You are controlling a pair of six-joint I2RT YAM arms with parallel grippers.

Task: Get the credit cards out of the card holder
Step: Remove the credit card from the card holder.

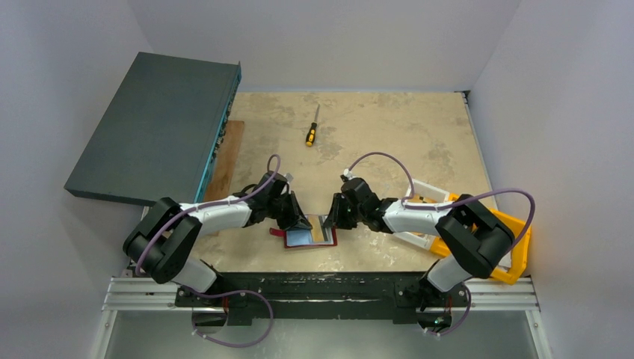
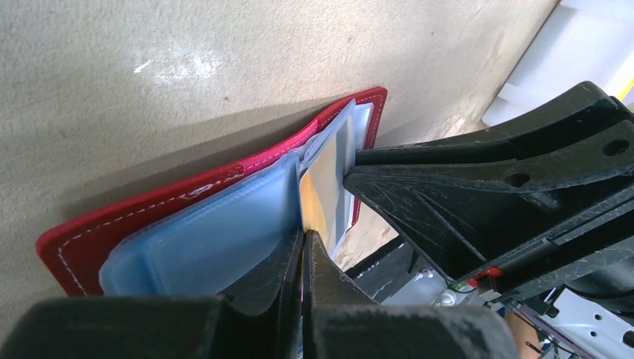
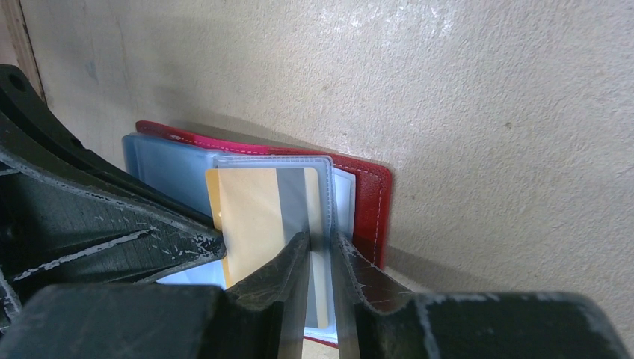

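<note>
1. Your left arm point(image 1: 217, 215): base at near left, elbow folded back, forearm reaching inward to the right, wrist pitched down.
2. Your left jaws: closed, fingers point(image 2: 280, 273) meeting tip to tip.
3. Your right arm point(image 1: 415, 217): base at near right, elbow folded back, forearm reaching inward to the left, wrist pitched down.
4. Your right jaws: fingers point(image 3: 280, 273) parted by a narrow slit.
5. Both wrists face each other at centre front, tips close together.

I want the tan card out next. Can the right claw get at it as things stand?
Probably yes: the card holder lies open, and the right claw straddles the clear sleeve edge over the tan card; the sleeve itself may cover it.
</note>
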